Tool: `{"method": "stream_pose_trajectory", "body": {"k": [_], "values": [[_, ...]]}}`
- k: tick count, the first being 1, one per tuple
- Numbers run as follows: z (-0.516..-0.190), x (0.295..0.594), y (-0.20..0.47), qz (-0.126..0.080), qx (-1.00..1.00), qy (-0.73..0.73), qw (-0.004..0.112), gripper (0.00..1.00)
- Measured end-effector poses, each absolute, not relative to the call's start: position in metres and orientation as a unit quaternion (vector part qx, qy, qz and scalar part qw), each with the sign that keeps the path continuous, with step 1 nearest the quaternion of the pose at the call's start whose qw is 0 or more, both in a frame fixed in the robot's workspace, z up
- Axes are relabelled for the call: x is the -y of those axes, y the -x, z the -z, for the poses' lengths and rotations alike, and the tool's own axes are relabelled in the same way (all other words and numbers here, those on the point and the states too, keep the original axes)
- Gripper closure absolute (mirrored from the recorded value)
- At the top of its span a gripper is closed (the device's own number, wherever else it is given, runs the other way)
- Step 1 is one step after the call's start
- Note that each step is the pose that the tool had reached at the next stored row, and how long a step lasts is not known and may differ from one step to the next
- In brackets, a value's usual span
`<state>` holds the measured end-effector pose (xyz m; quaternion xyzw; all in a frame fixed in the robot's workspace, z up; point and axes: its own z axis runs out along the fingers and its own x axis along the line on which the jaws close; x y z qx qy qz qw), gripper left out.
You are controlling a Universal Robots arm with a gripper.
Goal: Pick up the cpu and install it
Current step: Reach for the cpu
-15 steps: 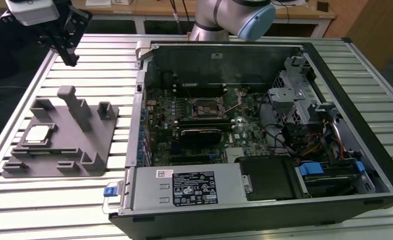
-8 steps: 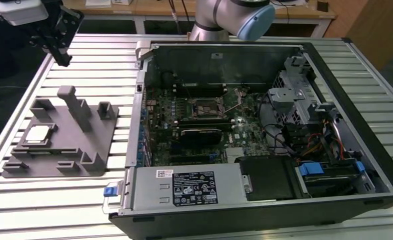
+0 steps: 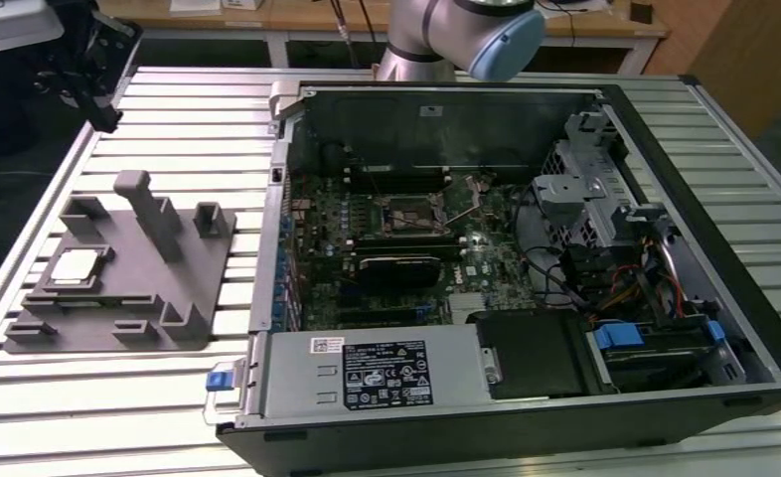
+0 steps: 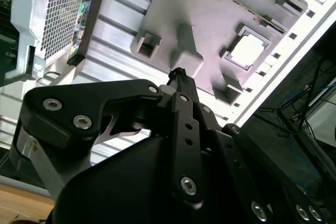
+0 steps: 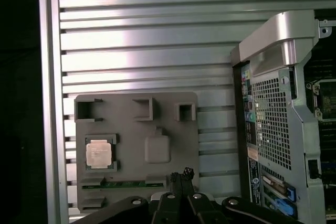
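**A:** In the exterior view, where is the small flat square cpu [image 3: 77, 266] with the silvery metal top?

**B:** It lies flat in a recess of the grey plastic holder block [image 3: 152, 298] on the ribbed metal counter [image 3: 125, 407]. That is well apart from the black-framed square socket [image 3: 404, 212] inside the open black computer case [image 3: 497, 442]. The black hand [image 3: 101, 117] hangs beyond the block's far end, not over the chip.

**A:** How should the pick be done well?

**B:** I'd say centre over the chip, open just enough to clear its rim, and come straight down. Then grip opposite edges and keep it level.

**A:** And the second wrist view?

**B:** The fingertips [image 4: 177, 72] meet and hold nothing, up above the block. The cpu [image 4: 247, 50] sits off to one side of them.

**A:** The first wrist view?

**B:** It agrees. The hand [image 5: 181, 173] is closed and empty, apparently touching nothing. The cpu [image 5: 99, 154] is seated in its recess.
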<state>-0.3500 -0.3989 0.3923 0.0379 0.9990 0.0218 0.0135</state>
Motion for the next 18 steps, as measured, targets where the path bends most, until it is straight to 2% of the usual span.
{"method": "stream_pose_trajectory", "body": {"k": [18], "values": [[-0.378, 0.399, 0.388, -0.022, -0.999, -0.038, 0.014, 0.89]]}}
